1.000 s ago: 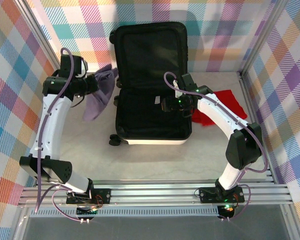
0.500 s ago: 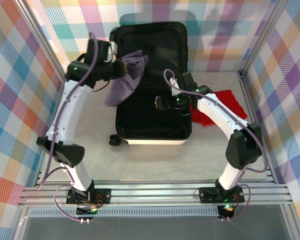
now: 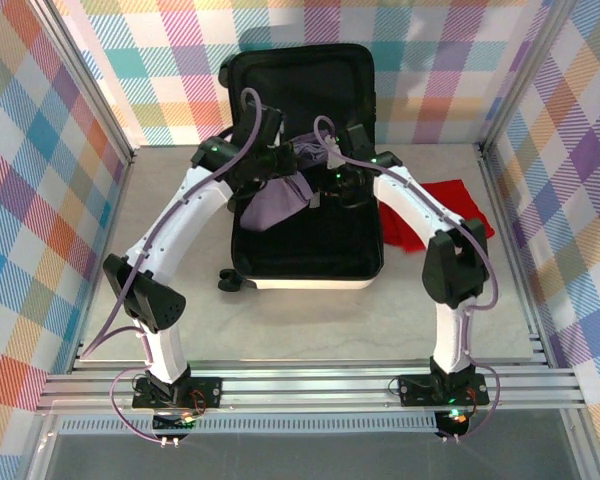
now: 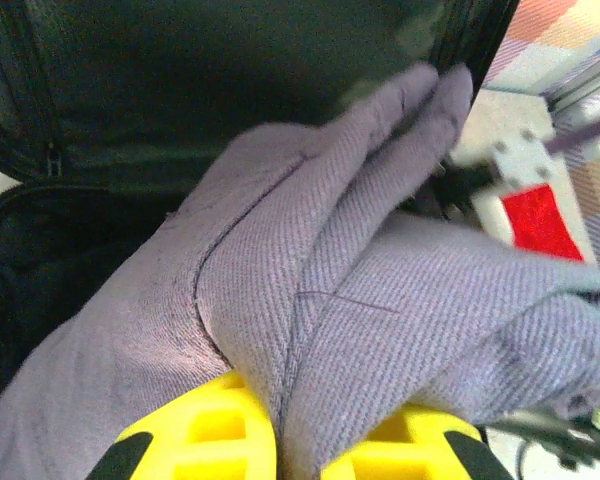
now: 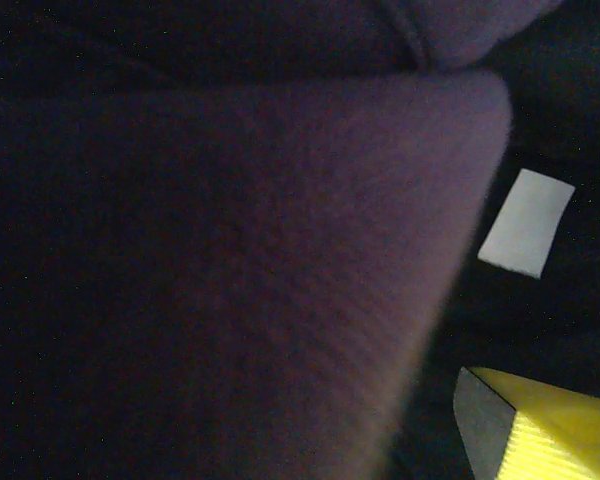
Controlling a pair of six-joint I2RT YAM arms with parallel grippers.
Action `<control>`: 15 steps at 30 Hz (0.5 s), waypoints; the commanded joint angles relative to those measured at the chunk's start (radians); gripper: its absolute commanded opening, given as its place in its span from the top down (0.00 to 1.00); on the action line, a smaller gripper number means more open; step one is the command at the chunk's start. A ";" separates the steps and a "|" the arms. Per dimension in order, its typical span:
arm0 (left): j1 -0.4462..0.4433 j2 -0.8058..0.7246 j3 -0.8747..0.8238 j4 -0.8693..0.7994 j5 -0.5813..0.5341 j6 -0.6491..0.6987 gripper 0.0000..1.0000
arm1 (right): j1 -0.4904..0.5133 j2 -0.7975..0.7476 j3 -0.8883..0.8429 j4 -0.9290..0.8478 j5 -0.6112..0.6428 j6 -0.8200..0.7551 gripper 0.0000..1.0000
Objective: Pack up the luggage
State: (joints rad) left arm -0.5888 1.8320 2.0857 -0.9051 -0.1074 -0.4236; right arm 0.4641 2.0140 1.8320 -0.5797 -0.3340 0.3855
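The luggage (image 3: 310,250) lies open mid-table, lid propped against the back wall, ready for clothes. The left gripper (image 3: 292,160), jaws clamped on the purple cloth (image 3: 278,203), hangs it over the base. The right gripper (image 3: 325,185), jaws apart, waits beside it, probably to steady the cloth.

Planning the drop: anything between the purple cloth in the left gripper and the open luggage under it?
The right gripper, open, sits close beside the purple cloth, above the luggage lining.
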 commanded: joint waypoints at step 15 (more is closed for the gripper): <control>-0.161 -0.069 0.025 0.100 -0.357 0.029 1.00 | -0.044 0.115 0.108 0.171 -0.424 0.104 0.19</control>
State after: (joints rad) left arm -0.7170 1.8034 1.9995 -0.8417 -0.3824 -0.4545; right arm 0.4133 2.1323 1.9209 -0.5053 -0.6395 0.4397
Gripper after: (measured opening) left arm 0.101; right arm 0.807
